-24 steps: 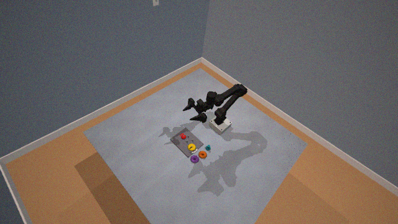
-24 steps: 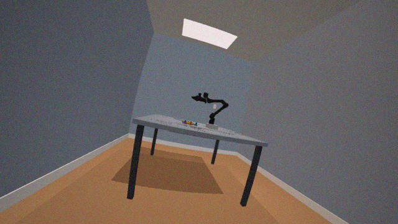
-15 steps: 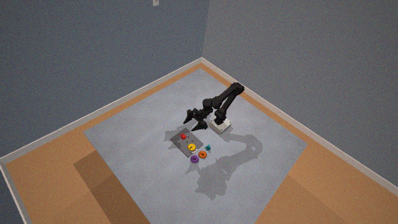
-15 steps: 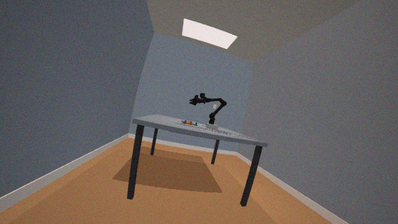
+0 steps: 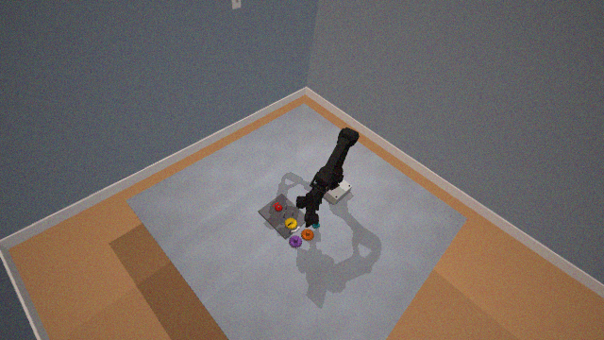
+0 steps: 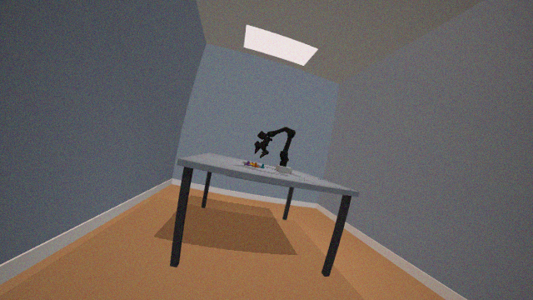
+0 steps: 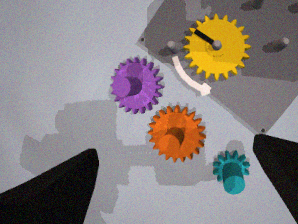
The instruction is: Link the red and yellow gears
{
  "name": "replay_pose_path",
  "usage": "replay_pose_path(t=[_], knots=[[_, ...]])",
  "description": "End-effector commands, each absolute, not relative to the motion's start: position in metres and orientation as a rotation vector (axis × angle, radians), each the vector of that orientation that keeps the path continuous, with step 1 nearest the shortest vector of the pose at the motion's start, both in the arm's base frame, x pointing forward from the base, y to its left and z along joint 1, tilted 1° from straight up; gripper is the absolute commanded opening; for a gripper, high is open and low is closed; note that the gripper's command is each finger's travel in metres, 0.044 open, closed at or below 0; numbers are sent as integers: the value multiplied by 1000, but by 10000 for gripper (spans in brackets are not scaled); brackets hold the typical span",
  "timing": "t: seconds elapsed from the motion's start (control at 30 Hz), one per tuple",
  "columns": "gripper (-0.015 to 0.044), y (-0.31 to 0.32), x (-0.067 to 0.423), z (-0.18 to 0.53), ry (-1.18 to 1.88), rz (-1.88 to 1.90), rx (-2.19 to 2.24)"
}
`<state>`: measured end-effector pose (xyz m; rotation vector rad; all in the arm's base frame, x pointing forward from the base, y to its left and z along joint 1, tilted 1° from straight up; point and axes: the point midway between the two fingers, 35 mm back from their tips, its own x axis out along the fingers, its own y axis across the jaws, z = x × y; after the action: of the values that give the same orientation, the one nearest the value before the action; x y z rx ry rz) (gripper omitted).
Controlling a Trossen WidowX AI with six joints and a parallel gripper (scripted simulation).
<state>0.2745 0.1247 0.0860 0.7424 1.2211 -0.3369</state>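
Note:
My gripper is open and empty, above the table beside the board. In the wrist view, an orange gear stands between the fingers' lines, with a purple gear up and left of it. A small teal gear stands near the right finger. All three have upright hubs. The grey board carries the red gear and the yellow gear with its black stripe. Empty pegs flank the yellow gear; the arm partly hides the board in the top view.
A white curved arrow lies beside the yellow gear, near the board's edge. The white robot base stands on the table behind the arm. The purple and orange gears stand close together. The arm's shadow falls across the table.

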Motion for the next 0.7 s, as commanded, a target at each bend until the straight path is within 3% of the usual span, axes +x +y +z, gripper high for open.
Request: replay_pose_path(t=[0.0,0.67], knots=[[440,140,219,52,1442,-724,755],[440,139,215,33,1444,-731,753]])
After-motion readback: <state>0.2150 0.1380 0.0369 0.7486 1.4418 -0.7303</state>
